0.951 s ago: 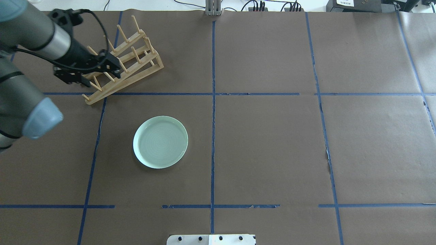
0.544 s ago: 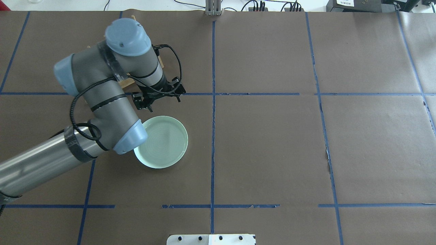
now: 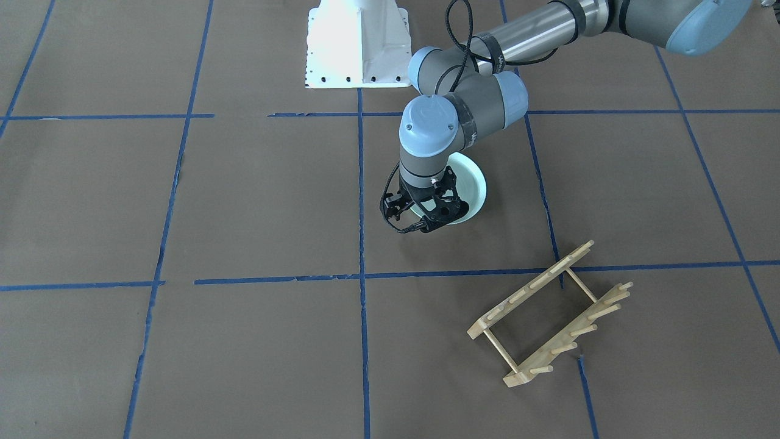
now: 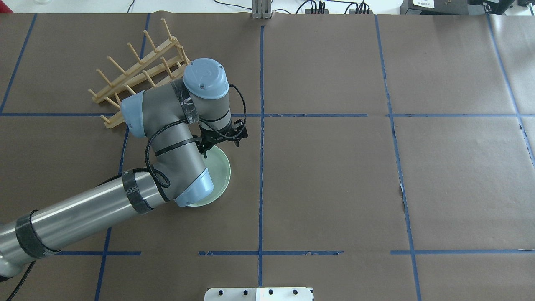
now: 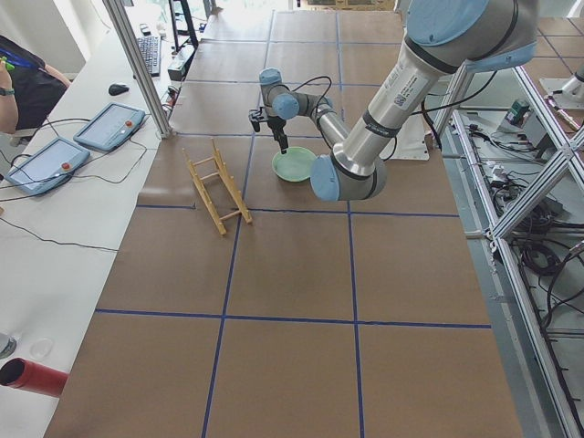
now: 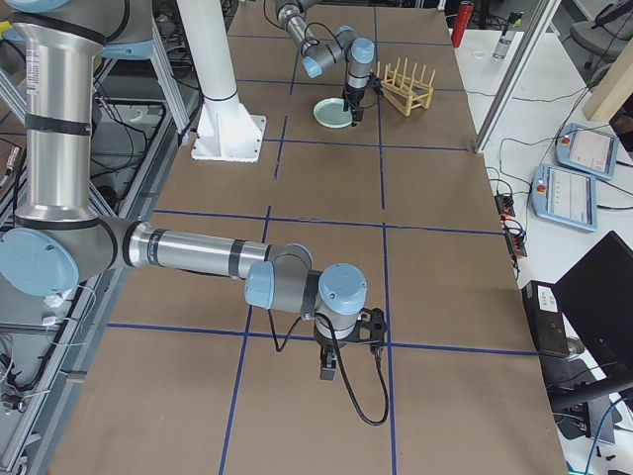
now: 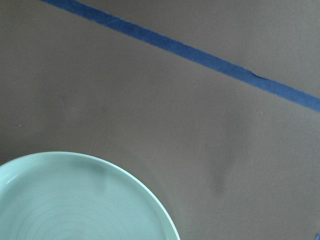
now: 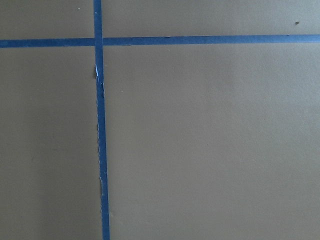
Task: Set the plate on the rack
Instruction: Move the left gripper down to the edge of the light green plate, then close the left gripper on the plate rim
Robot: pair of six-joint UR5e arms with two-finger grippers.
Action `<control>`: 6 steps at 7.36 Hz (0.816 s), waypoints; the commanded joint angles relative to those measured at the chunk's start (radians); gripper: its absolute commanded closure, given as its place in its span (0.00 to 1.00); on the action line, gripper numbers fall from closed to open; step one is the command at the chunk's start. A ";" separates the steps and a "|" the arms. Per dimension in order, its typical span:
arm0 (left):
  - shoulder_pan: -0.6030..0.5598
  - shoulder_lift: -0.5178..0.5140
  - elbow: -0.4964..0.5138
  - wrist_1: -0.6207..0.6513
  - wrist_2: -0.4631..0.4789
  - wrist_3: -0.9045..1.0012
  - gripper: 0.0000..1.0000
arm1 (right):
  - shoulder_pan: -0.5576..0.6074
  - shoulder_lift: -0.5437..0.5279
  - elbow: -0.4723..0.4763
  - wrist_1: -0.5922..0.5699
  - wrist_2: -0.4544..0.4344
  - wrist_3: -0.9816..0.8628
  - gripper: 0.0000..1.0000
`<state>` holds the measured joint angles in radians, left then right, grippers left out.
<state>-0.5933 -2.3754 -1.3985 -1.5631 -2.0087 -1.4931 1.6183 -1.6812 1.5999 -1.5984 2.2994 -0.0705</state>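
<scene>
Green plate (image 4: 220,170) is laid flat on the table (image 4: 334,188) | left gripper (image 3: 425,213) is held over its far rim — jaws spread, nothing gripped | right gripper (image 6: 348,348) far off, jaws open

No text, number, brand or sign could be read in any view. A white label (image 4: 423,3) was noted on a black box at the table's far edge, well beyond the left gripper (image 4: 220,141) and far off to its right. Print is present on it but is too small to be made out. A short line of dark print (image 5: 394,88) was seen on the silver tube of the left arm, well behind that gripper, and it is too blurred to be read. Both wrist views were checked and no lettering was found.
</scene>
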 commanded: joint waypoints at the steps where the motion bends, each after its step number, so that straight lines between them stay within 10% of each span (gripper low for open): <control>1: 0.020 -0.011 0.035 -0.002 0.076 -0.001 0.07 | 0.000 0.000 0.000 0.000 0.000 0.000 0.00; 3: 0.020 -0.037 0.035 0.000 0.077 0.002 0.59 | 0.000 0.000 0.000 0.000 0.000 0.000 0.00; 6: 0.030 -0.038 0.035 0.002 0.076 -0.003 0.66 | 0.000 0.000 0.000 0.000 0.000 0.000 0.00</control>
<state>-0.5703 -2.4141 -1.3638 -1.5625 -1.9329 -1.4938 1.6180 -1.6813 1.5999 -1.5984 2.2994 -0.0705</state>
